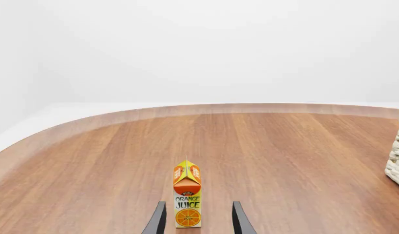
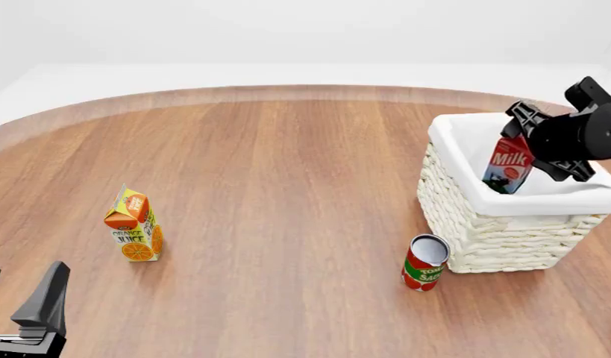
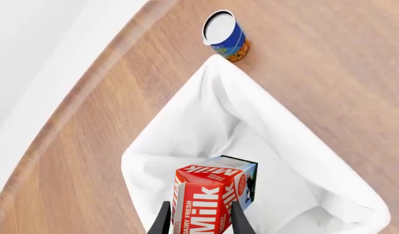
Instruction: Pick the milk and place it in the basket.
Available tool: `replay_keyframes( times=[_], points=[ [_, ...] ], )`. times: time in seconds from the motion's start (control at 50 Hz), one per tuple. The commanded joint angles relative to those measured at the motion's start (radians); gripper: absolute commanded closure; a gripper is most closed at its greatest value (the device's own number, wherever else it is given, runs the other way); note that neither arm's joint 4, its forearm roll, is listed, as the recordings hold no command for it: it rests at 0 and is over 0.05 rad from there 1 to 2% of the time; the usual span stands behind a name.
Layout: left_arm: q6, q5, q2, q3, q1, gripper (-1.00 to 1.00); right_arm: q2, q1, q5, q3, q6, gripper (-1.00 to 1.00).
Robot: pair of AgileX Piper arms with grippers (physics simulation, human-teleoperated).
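Observation:
The milk [image 2: 510, 165], a red-topped carton with a cow picture, hangs tilted in the mouth of the wicker basket [image 2: 484, 224]. My right gripper [image 2: 529, 142] is shut on its top. In the right wrist view the fingers [image 3: 237, 217] flank the milk [image 3: 212, 192] above the white cloth lining [image 3: 251, 122]. My left gripper [image 2: 22, 292] is open and empty at the near left edge of the table.
An orange juice carton [image 2: 134, 225] stands upright on the left. In the left wrist view it [image 1: 187, 195] stands beyond my open left gripper [image 1: 199, 204]. A red can [image 2: 424, 262] stands against the basket's near left corner. The basket's edge [image 1: 397, 165] shows in the left wrist view.

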Motion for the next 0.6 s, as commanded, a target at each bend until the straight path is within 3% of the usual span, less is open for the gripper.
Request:
replay_keyframes(
  times=[0.02,0.6],
  points=[
    [0.000,0.000,0.000,0.000,0.000,-1.00,0.014,-0.003,-0.024,-0.012,0.006,1.00],
    [0.000,0.000,0.000,0.000,0.000,-1.00,0.066,-0.005,-0.068,0.007,0.003,1.00]
  ],
)
